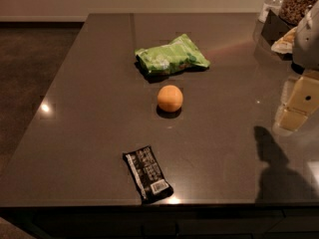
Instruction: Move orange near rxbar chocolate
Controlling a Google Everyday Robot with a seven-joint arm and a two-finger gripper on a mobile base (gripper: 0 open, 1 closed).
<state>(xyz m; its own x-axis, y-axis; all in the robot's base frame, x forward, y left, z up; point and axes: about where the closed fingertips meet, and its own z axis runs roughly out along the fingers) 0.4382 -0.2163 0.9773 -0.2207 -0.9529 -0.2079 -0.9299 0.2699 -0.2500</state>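
The orange [170,98] sits on the dark tabletop [89,108] near its middle. The rxbar chocolate [147,173], a flat black bar with white print and a barcode patch, lies near the table's front edge, to the front left of the orange and well apart from it. My gripper [295,106], cream-coloured below a pale grey arm part, hangs at the right edge of the view above the table. It is far to the right of the orange and holds nothing that I can see.
A crinkled green snack bag [171,55] lies just behind the orange. Jars and a dark box [286,14] stand at the back right corner. The table's left edge drops to dark floor. The gripper's shadow [271,163] falls at front right.
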